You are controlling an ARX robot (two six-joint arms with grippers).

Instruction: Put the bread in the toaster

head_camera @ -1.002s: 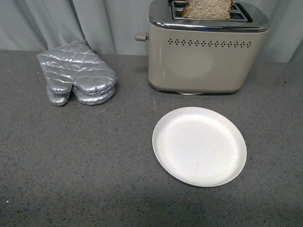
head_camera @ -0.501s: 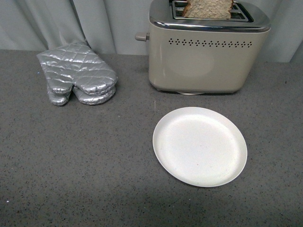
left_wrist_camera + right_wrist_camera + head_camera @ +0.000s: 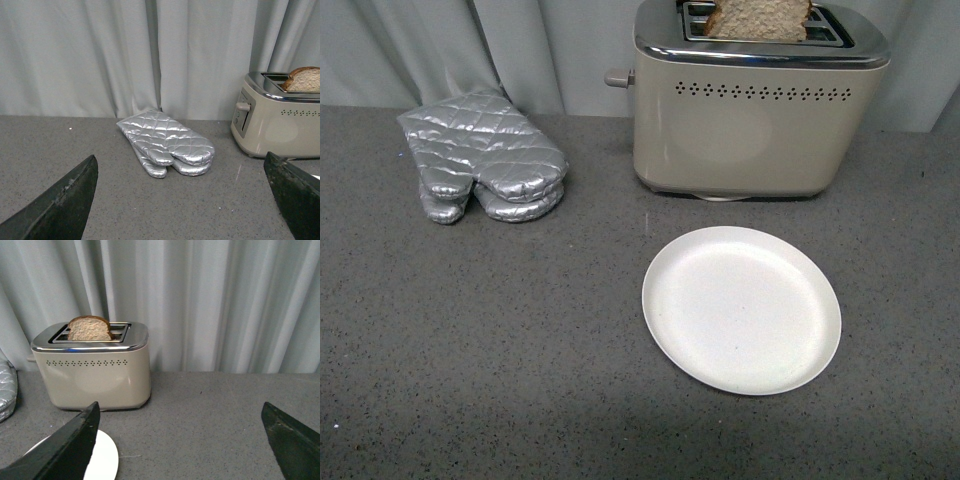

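Nothing has moved: bread (image 3: 757, 18) stands in the toaster (image 3: 755, 110) at the counter's back edge. Both grippers, left (image 3: 185, 200) and right (image 3: 180, 440), gape empty. Placement looks done; perhaps the lever (image 3: 617, 77) is pressed next.

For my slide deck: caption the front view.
Bread standing in the toaster, empty plate in front, oven mitts to the left.

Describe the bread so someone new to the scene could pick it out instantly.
Find the cream-beige toaster at the back of the grey counter, behind the white plate. The bread stands upright in the slot nearer the plate, its top sticking out. It is the only brown, porous thing among the chrome, plate and silver oven mitts.
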